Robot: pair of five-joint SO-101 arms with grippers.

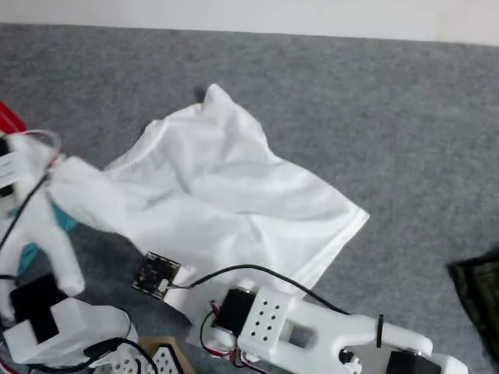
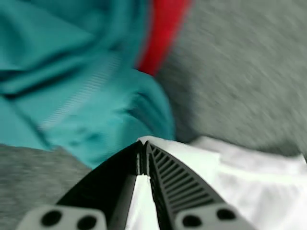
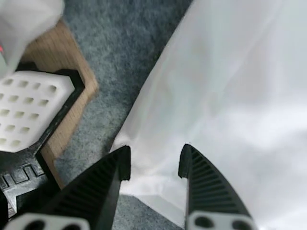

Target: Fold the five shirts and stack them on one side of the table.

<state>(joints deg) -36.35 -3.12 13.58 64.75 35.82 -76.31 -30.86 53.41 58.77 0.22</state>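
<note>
- The white shirt (image 1: 226,195) lies rumpled and mostly spread in the middle of the grey desk (image 1: 390,101), with one corner drawn up toward the arm on the left.
- It looks light, thin and limp (no stiffness to push against), so I'd expect it to sag and crease wherever it is lifted. Hems and corners are the sensible places to hold it.
- The left claw (image 2: 144,143) is clenched on a pinch of the white fabric at that corner.
- The right claw (image 3: 153,158) is released, its jaws straddling the shirt's near hem without gripping it.
- A teal shirt (image 2: 72,72) is bunched just beside the held corner, with a red cloth (image 2: 163,33) beyond it; dragging that way could snag them.
- A dark cloth (image 1: 479,292) sits well apart at the far right edge.
- A wooden board (image 3: 72,62) lies near the right claw.
</note>
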